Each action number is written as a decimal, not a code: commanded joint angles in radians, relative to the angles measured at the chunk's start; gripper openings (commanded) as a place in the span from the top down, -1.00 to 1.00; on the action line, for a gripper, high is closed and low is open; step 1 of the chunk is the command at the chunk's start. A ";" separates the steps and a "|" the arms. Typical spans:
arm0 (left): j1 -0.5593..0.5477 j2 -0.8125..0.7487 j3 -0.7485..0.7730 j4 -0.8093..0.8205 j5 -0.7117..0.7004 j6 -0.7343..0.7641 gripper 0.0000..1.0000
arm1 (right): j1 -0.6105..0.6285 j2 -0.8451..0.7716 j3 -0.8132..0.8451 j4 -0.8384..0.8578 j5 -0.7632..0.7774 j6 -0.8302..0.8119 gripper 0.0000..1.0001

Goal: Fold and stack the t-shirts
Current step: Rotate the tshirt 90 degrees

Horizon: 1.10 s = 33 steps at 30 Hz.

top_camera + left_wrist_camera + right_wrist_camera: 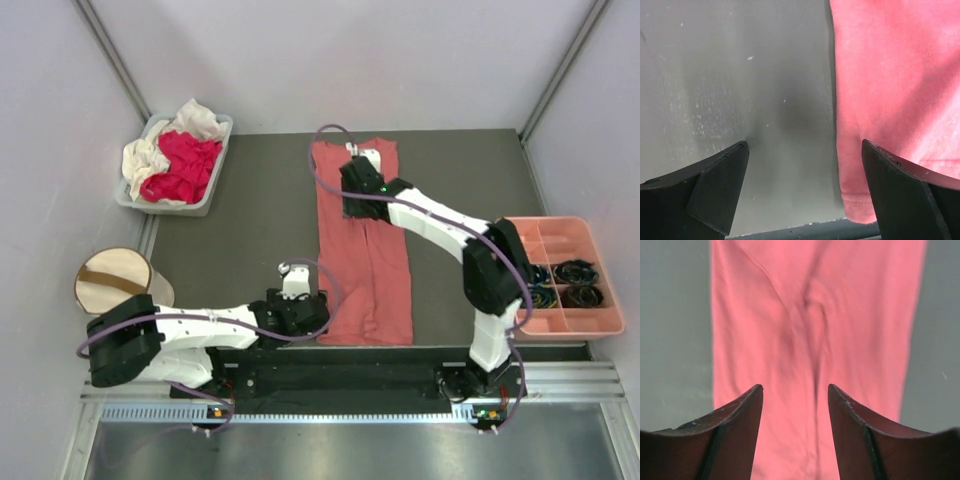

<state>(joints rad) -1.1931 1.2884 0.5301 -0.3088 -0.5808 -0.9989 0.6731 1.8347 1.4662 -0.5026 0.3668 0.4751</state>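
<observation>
Beneath the right jaws, the salmon-pink shirt (815, 330) lay flat on the surface (250, 220), a long strip running straight ahead of them; they stood parted, gripping nothing. The left jaws gaped wide, the hem corner just at one side of their gap, so they were the nearer pair to the hem. Only the overhead view showed both ends together.

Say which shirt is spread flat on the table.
The salmon-pink shirt, a long flat strip; the magenta shirt and cream shirt sit bunched in the grey bin.
</observation>
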 commanded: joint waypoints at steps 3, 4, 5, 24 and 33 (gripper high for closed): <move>-0.017 -0.044 -0.053 -0.102 0.052 -0.106 -0.98 | -0.049 0.250 0.282 -0.013 -0.046 -0.118 -0.11; -0.019 -0.055 -0.055 -0.107 0.049 -0.113 -0.98 | -0.058 0.270 0.322 -0.007 -0.060 -0.127 -0.11; -0.019 -0.060 -0.055 -0.110 0.049 -0.115 -0.98 | -0.066 0.287 0.341 -0.002 -0.077 -0.147 -0.11; -0.019 -0.103 -0.058 -0.187 0.016 -0.172 -0.98 | -0.089 0.494 0.651 0.033 -0.282 -0.415 -0.30; -0.019 -0.104 -0.050 -0.202 0.012 -0.181 -0.98 | -0.089 0.544 0.661 0.021 -0.281 -0.563 -0.41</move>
<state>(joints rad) -1.2072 1.1866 0.4950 -0.4435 -0.5896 -1.1461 0.5819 2.3539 2.0911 -0.4953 0.0994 -0.0025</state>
